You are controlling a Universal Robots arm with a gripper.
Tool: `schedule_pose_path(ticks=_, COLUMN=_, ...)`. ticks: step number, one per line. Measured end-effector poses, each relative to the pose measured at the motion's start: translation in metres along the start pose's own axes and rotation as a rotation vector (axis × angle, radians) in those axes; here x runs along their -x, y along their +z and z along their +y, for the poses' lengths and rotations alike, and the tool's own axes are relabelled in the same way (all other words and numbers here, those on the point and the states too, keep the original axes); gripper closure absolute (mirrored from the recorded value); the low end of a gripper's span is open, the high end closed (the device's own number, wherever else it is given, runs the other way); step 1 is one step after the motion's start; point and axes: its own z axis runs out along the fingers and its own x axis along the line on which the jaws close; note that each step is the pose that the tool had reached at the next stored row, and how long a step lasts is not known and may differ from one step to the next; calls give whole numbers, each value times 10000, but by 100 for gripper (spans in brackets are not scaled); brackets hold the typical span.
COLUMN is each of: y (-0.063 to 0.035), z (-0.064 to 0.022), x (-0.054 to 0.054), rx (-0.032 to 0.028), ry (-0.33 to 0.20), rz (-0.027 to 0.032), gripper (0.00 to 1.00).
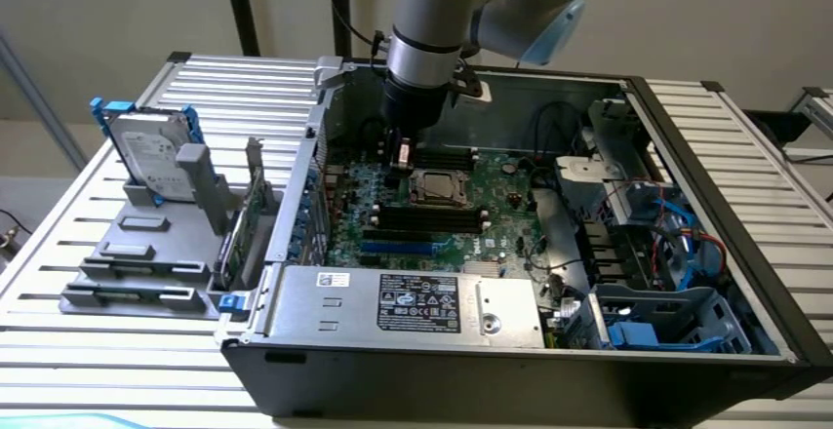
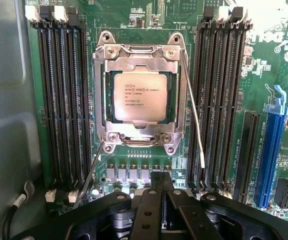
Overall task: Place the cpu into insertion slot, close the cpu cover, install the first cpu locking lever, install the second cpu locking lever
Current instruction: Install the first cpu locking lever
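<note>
The cpu (image 2: 140,96), a pale silver square with printed text, lies flat in the insertion slot (image 2: 103,100) on the green board. The cpu cover (image 2: 140,62), a silvery frame with a window, lies down over the chip's edges. One thin wire locking lever (image 2: 196,125) slants away from the socket, its free end over the memory slots. A second lever (image 2: 91,176) angles out from the opposite corner. My gripper (image 2: 161,176) is shut with nothing between its fingers, hovering above the board just beside the socket. In the exterior view the gripper (image 1: 401,159) hangs to the left of the socket (image 1: 440,187).
Long black memory slots (image 2: 64,100) flank the socket on both sides (image 2: 219,100). A blue expansion slot (image 2: 270,150) lies further out. The grey power supply box (image 1: 404,302) fills the case's front. Drive cages and cables (image 1: 638,244) crowd the exterior view's right; a hard drive (image 1: 150,156) stands outside the case.
</note>
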Motion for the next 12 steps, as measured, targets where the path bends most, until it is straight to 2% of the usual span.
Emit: schedule_pose_path(ticks=12, y=0, z=0, x=0, rx=0, ry=0, rz=-1, gripper=89)
